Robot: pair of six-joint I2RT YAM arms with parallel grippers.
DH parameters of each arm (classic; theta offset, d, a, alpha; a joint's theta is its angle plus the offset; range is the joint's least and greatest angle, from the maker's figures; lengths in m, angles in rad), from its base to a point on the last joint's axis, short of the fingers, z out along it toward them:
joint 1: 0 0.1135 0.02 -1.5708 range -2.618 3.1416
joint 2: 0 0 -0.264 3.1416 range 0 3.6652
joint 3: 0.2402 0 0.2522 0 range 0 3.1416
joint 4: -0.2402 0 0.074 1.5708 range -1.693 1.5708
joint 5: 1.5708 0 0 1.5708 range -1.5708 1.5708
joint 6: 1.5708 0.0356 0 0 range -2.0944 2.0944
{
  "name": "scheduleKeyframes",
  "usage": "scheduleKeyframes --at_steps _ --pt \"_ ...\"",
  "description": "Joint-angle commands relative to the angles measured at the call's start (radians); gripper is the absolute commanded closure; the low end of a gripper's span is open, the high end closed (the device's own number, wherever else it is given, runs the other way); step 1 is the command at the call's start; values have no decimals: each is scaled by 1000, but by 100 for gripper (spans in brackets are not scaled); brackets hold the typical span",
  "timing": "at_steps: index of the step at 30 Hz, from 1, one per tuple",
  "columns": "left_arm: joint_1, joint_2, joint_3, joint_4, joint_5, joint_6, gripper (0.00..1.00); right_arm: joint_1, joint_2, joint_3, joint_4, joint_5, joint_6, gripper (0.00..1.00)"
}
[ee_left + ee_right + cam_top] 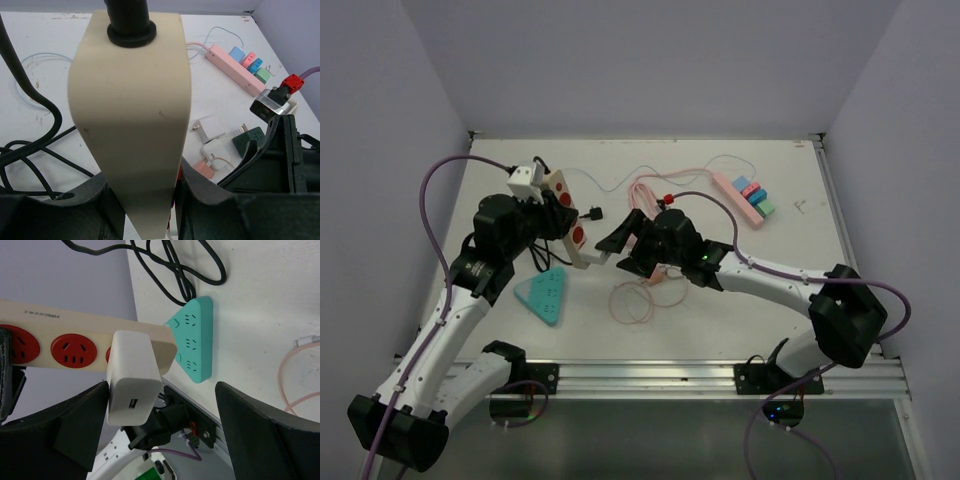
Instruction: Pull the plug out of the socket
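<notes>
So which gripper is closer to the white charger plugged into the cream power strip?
Right. The right gripper has the white charger between its open fingers, close to one of them. The left gripper is clamped on the cream power strip farther along it.

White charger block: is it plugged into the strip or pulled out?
Plugged in. The white charger sits flush against the cream power strip, over one of its sockets, inside the open right claw.
</notes>
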Motion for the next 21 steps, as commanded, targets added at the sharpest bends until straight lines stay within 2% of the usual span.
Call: scheduleKeyframes --at_steps 1,9,11,12,13,15,16,21 --pt "-4 -13 9 196 35 -17 100 16 32 27 138 14 82 12" --pt "-4 -22 -60 288 11 -17 100 30 70 62 212 -12 134 40" --pt "-4 -19 -70 302 -2 -13 100 30 73 60 215 -12 148 56" --pt "-4 -19 -74 303 -38 -11 100 31 70 48 226 -12 152 63" --pt "-4 -22 -80 317 -64 -10 100 31 67 41 233 -15 155 76" --pt "-4 -44 -117 343 -144 4 100 31 47 13 233 -15 171 89" --pt "-4 -50 -141 369 -184 22 100 31 38 2 235 -17 177 100" --pt "-4 -45 -175 383 -322 96 100 22 -54 -65 194 -15 212 100"
